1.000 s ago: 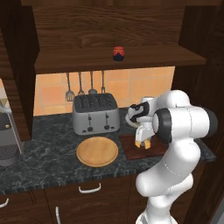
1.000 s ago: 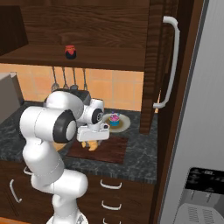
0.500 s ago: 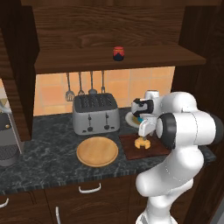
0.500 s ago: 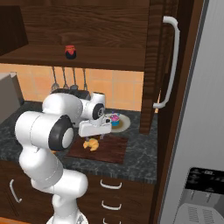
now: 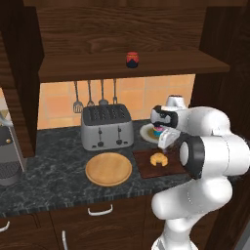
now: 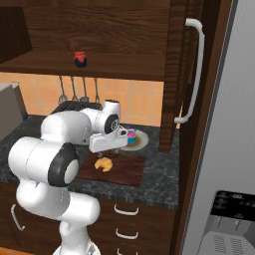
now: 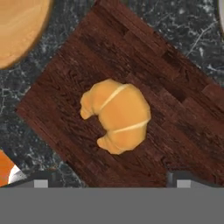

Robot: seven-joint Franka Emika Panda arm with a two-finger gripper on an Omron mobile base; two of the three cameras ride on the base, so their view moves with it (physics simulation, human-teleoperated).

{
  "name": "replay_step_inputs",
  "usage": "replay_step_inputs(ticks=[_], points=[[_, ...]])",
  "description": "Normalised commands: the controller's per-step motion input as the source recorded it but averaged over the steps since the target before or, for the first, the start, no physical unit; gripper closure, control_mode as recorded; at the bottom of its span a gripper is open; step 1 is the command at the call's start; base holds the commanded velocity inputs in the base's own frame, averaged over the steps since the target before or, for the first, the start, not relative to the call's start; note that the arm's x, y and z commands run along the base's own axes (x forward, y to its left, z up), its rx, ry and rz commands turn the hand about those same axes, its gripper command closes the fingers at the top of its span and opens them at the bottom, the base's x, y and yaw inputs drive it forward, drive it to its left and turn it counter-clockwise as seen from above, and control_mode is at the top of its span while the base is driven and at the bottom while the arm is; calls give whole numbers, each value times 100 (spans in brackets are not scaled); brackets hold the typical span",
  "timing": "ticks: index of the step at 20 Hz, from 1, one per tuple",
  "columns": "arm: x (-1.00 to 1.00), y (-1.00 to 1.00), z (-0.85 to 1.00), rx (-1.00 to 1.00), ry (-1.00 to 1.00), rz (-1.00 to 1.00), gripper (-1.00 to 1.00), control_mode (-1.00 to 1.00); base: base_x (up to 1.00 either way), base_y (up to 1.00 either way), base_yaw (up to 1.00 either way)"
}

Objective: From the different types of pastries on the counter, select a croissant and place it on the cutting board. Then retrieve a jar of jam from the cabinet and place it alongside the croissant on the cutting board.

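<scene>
Below my hand, the dark speckled counter [image 5: 58, 188] carries the cutting board [image 7: 175, 109]. A round wooden plate [image 5: 108, 169] and toaster [image 5: 107, 127] sit to my left, a white plate [image 6: 141, 141] just beyond.

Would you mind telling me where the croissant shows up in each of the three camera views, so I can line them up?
Left base view: the croissant lies right of centre, on the cutting board, beside the arm.
Right base view: the croissant lies left of centre, on the board just below the hand.
Hand view: the croissant sits at the centre.
Shared landmark: the cutting board under it, in all three views.
</scene>
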Motion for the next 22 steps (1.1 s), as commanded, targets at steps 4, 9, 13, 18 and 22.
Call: replay_step_inputs(ticks=[4,9,13,18,22], points=[[-86,0,76,0,-44,-2,-100,-100,0,0,0],[-81,21,57,0,-38,-7,-100,-100,0,0,0],[-53,50,34,-1,-26,-14,-100,-100,0,0,0],[-15,70,38,-4,-21,-22,-100,-100,0,0,0],[0,59,58,-4,-15,-34,-100,-100,0,0,0]])
